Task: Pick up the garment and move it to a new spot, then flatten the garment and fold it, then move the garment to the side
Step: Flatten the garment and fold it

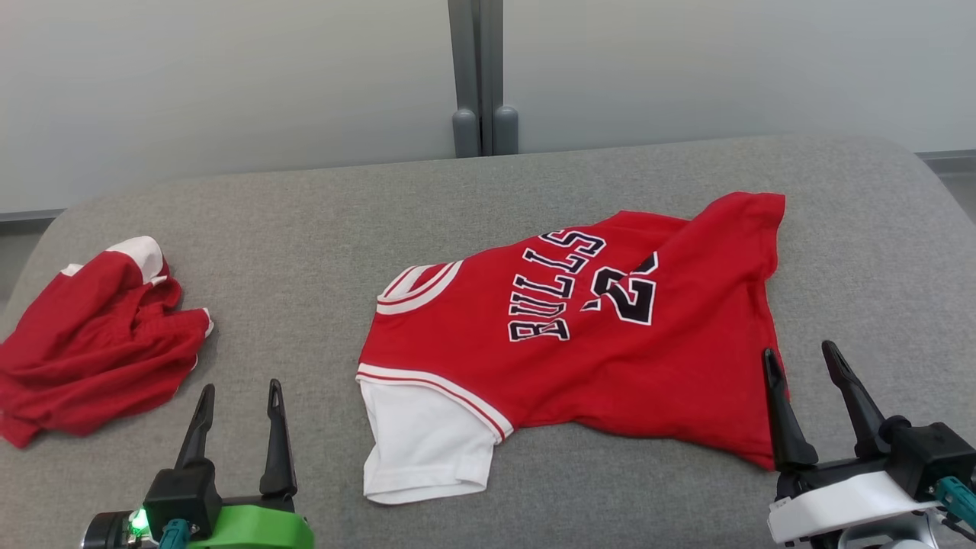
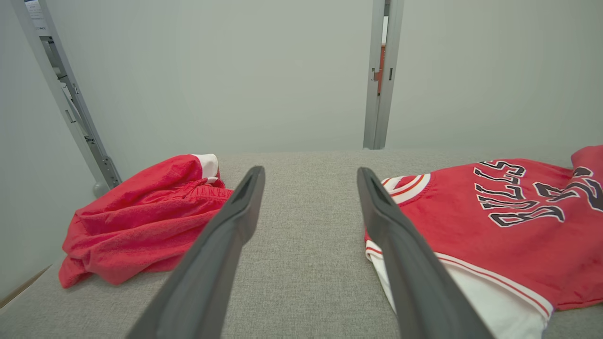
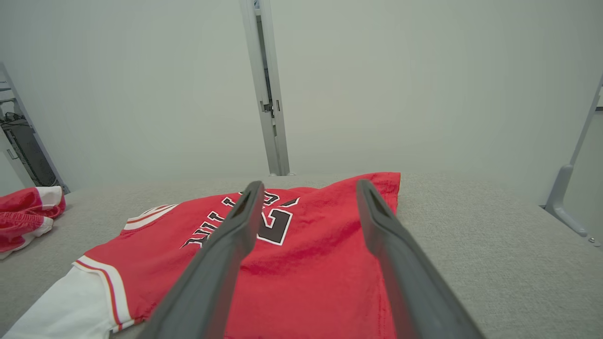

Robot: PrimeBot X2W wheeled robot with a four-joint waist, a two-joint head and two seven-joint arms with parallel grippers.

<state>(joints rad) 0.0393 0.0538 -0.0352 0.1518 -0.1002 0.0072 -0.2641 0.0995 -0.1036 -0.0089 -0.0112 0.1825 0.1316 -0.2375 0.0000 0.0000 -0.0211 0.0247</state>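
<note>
A red BULLS jersey [image 1: 579,335] with a white sleeve lies spread on the grey padded table [image 1: 305,229], its collar toward the left and its hem toward the right. The jersey [image 2: 509,226] also fills the right of the left wrist view, and the jersey [image 3: 292,254] lies under the fingers in the right wrist view. My left gripper [image 1: 238,396] stands open near the front edge, left of the white sleeve, with nothing between its fingers. My right gripper [image 1: 801,362] is open at the jersey's front right corner, its left finger over the hem.
A crumpled red garment [image 1: 91,335] with white trim lies at the table's left edge. Behind the table a pale wall carries a grey vertical post [image 1: 480,76]. Bare grey surface stretches between the two garments and to the right of the jersey.
</note>
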